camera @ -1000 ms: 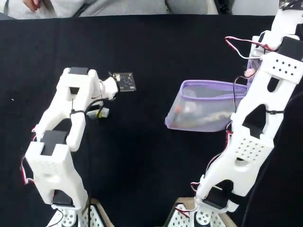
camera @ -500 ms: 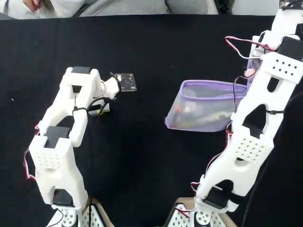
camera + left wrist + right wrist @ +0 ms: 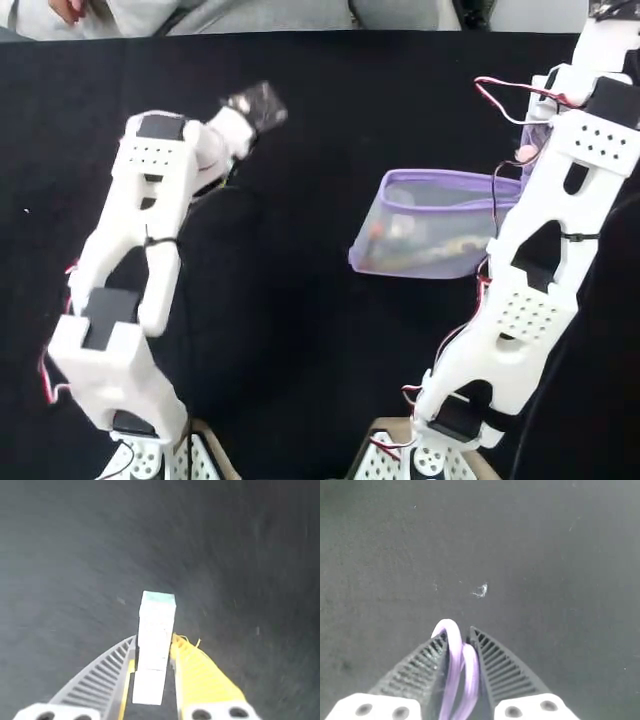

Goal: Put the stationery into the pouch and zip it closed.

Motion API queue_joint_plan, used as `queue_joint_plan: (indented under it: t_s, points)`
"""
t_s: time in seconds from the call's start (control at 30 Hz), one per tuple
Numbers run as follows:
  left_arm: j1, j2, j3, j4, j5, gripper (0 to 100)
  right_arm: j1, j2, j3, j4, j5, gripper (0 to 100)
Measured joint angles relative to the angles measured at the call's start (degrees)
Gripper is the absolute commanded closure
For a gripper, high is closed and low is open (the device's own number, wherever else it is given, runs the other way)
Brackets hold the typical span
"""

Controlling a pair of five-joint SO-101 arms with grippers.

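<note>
My left gripper (image 3: 154,639) is shut on a white eraser block (image 3: 155,630) with a pale green end, held upright above the black table. In the high view the left arm (image 3: 150,190) stands raised at the left. A translucent purple pouch (image 3: 430,235) lies open right of centre with several small stationery items inside. My right gripper (image 3: 457,634) is shut on a purple loop of the pouch (image 3: 451,665). The right arm (image 3: 560,200) stretches along the pouch's right end.
Black cloth (image 3: 300,330) covers the whole table. Both arm bases (image 3: 400,455) sit at the near edge. A wide bare stretch lies between the left arm and the pouch. A small fleck of lint (image 3: 480,590) lies on the cloth.
The left arm has risen and swung toward the far side, taking the small white block off the cloth. The right arm and the pouch have stayed still.
</note>
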Motion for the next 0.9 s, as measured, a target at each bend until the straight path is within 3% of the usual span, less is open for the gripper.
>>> queue_joint_plan:
  t_s: [0.13, 0.4, 0.5, 0.7, 0.9]
  points:
    - [2.8, -6.4, -1.6, -1.3, 11.0, 97, 0.0, 0.0, 0.0, 0.0, 0.0, 98.8]
    - [7.4, -17.8, -1.6, -13.7, 38.3, 97, 0.0, 0.0, 0.0, 0.0, 0.0, 98.8]
    - [11.5, -22.6, -1.6, -16.1, 45.5, 97, 0.0, 0.0, 0.0, 0.0, 0.0, 98.8]
    - [21.6, -30.9, -1.0, -19.0, 52.5, 97, 0.0, 0.0, 0.0, 0.0, 0.0, 98.8]
    - [31.7, -42.5, 11.0, -30.2, 54.6, 97, 0.0, 0.0, 0.0, 0.0, 0.1, 98.8]
